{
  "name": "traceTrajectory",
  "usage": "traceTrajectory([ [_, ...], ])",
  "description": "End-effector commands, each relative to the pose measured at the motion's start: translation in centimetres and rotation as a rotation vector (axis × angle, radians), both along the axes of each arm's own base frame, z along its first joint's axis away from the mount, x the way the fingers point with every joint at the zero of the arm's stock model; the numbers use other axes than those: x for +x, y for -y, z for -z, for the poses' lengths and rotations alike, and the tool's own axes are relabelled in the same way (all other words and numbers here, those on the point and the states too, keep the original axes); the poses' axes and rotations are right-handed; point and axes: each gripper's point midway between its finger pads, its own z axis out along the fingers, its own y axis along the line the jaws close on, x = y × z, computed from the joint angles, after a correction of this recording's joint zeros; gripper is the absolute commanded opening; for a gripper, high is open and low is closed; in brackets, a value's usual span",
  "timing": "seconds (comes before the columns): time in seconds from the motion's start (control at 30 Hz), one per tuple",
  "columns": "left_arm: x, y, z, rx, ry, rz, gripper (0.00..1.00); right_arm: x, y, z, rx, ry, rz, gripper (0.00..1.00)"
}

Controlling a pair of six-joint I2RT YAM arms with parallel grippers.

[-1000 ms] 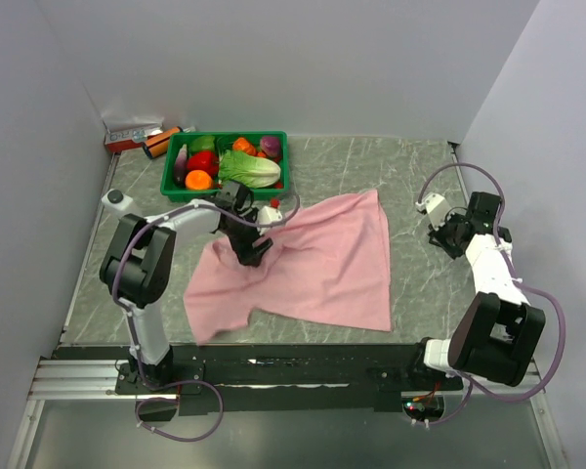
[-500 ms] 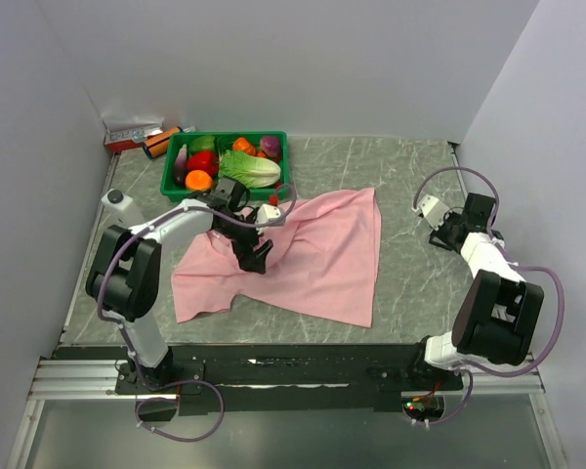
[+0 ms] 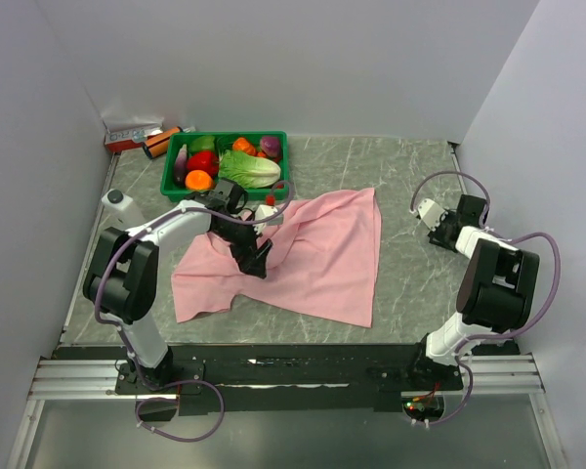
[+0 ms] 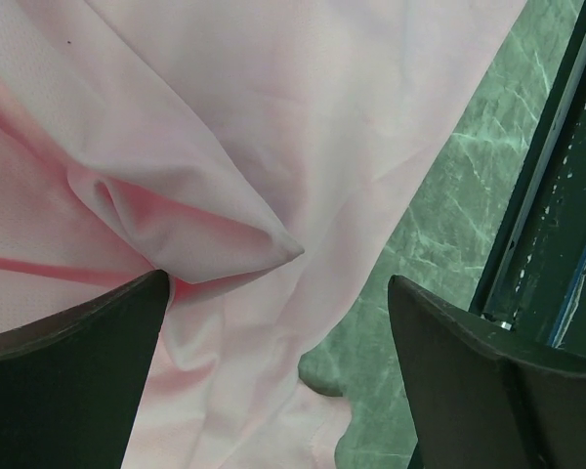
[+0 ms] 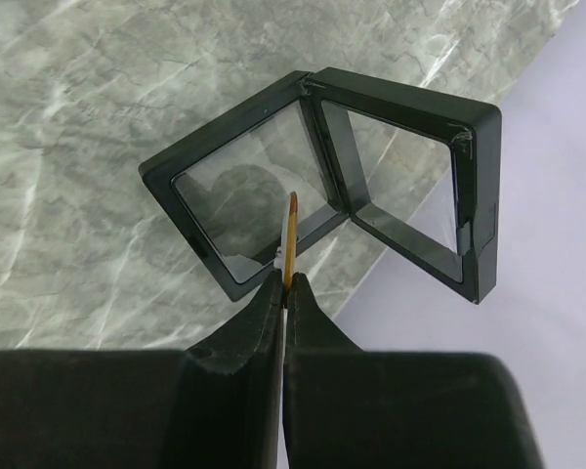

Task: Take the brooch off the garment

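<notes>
The pink garment lies spread on the green marble table and fills the left wrist view. My left gripper hovers over its left part, open and empty, with a raised fold of cloth between the fingers. My right gripper is at the far right by the wall. It is shut on a thin gold brooch, seen edge-on, just above an open black display case with clear panes.
A green basket of vegetables stands at the back left, close behind the left arm. Small boxes sit in the back left corner. The dark front rail runs along the table's near edge. The right wall is close to the case.
The garment has shifted left and settled flatter. My right gripper has come down toward the case. The left gripper stays over the cloth.
</notes>
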Motion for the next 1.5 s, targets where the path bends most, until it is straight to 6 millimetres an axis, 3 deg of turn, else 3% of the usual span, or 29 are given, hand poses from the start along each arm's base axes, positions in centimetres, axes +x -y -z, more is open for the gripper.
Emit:
traceTrajectory([
  [0.0,-0.3,0.8,-1.1,-0.034,-0.014,-0.001,1.0,2.7,0.5,-2.3,-0.054,0.089,-0.023,0.0],
  [0.67,-0.5,0.9,-0.8,-0.021,-0.045,-0.006,0.99,4.2,0.3,-1.5,-0.153,0.089,-0.075,0.0],
  [0.8,-0.6,1.0,-0.9,-0.024,-0.047,-0.003,0.99,3.8,0.0,-1.3,-0.157,0.09,-0.066,0.22],
  [0.9,-0.7,1.0,-0.9,-0.023,-0.046,0.0,0.99,3.5,-0.3,-1.8,-0.144,0.094,-0.058,0.29],
  [1.47,-0.6,1.6,-1.1,-0.041,-0.034,0.003,0.99,-0.5,-3.0,-2.5,0.016,0.025,-0.013,0.37],
])
